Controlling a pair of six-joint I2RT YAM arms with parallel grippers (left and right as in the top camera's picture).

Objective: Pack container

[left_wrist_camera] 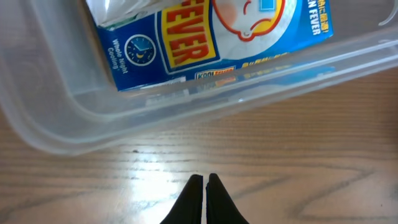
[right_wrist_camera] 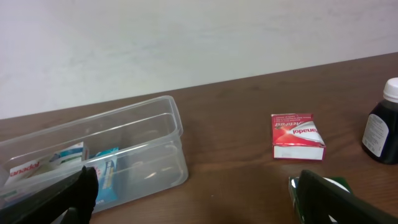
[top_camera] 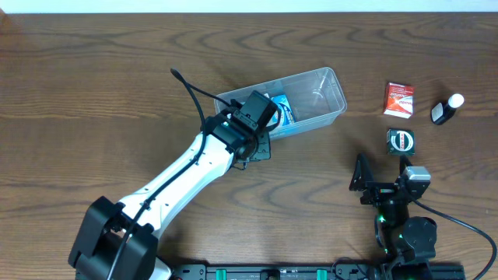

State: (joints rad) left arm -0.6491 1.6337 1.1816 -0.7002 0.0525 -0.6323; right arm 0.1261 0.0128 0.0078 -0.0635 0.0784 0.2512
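Observation:
The clear plastic container (top_camera: 323,97) lies at an angle in the middle of the table. A blue box (top_camera: 282,109) lies inside it at its left end, and it also shows in the left wrist view (left_wrist_camera: 211,37) through the container's wall (left_wrist_camera: 186,106). My left gripper (left_wrist_camera: 204,180) is shut and empty, just outside the container's near wall at its left end. My right gripper (right_wrist_camera: 193,186) is open and empty, raised near the table's front right. The container (right_wrist_camera: 143,143) lies ahead of it to the left.
A red and white box (top_camera: 398,99), a small dark bottle with a white cap (top_camera: 447,109) and a small black and green box (top_camera: 401,141) lie at the right. The red box (right_wrist_camera: 297,135) and bottle (right_wrist_camera: 384,124) show in the right wrist view.

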